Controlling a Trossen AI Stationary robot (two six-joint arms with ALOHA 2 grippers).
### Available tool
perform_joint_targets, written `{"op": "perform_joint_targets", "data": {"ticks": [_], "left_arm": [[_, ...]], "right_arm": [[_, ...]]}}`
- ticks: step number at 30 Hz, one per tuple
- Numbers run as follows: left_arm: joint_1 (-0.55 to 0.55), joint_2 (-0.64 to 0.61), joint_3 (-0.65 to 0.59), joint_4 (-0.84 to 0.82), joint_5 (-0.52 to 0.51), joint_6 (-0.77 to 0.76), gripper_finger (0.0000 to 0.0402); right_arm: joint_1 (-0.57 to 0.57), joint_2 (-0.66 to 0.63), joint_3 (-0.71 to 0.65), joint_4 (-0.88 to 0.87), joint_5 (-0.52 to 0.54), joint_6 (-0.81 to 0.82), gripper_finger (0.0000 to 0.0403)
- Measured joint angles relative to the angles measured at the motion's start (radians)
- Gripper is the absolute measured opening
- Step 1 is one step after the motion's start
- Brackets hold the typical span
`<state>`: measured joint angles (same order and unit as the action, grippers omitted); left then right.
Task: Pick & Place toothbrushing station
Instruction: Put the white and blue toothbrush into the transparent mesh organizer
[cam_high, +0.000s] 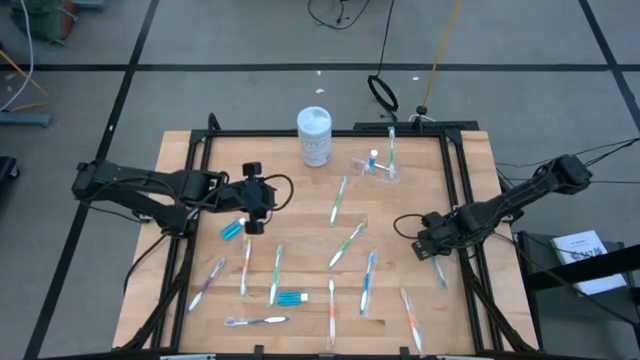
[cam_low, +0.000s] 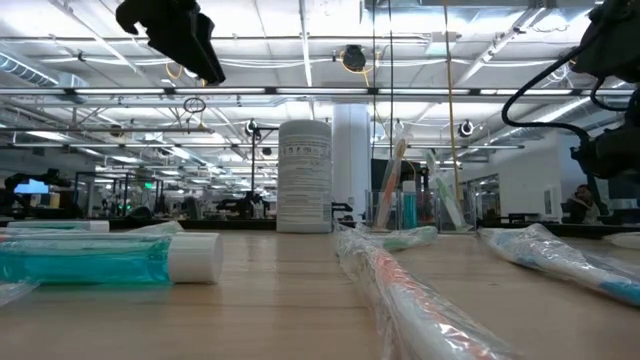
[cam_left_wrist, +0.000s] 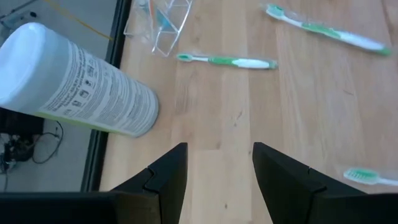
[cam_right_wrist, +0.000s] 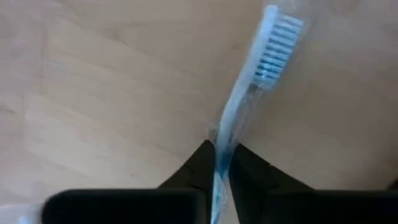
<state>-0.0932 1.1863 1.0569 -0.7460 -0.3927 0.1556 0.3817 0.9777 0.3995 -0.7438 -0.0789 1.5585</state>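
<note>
Clear cup (cam_high: 378, 166) holding 2 toothbrushes (cam_high: 391, 143), mouthwash bottle (cam_high: 373, 158)

The white canister (cam_left_wrist: 81, 84) carries printed lines, too small to read.

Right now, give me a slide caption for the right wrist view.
Right tool shut on a wrapped blue toothbrush lying on the wooden table.

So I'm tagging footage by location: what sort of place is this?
Probably a big open lab or workshop: a wooden table on a tiled floor, long rows of ceiling strip lights, and workstations stretching far behind.
</note>
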Motion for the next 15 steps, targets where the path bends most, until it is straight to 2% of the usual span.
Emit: {"op": "perform_joint_targets", "data": {"ticks": [2, 6, 11, 15], "left_arm": [[0.002, -0.004, 0.000, -0.001, 0.000, 0.010, 0.0186], [0.006, -0.003, 0.000, -0.002, -0.001, 0.016, 0.0186], [0.007, 0.007, 0.000, -0.002, -0.001, 0.024, 0.0186], [0.008, 0.005, 0.000, -0.002, -0.001, 0.023, 0.0186]], "right_arm": [[0.000, -0.011, 0.000, 0.019, 0.010, -0.008, 0.0012], [0.001, -0.034, 0.019, 0.033, 0.035, -0.016, 0.0022], [-0.001, -0.066, 0.067, 0.149, 0.232, -0.112, 0.0013], [-0.021, -0.087, 0.067, 0.361, 0.402, -0.281, 0.0010]]}}
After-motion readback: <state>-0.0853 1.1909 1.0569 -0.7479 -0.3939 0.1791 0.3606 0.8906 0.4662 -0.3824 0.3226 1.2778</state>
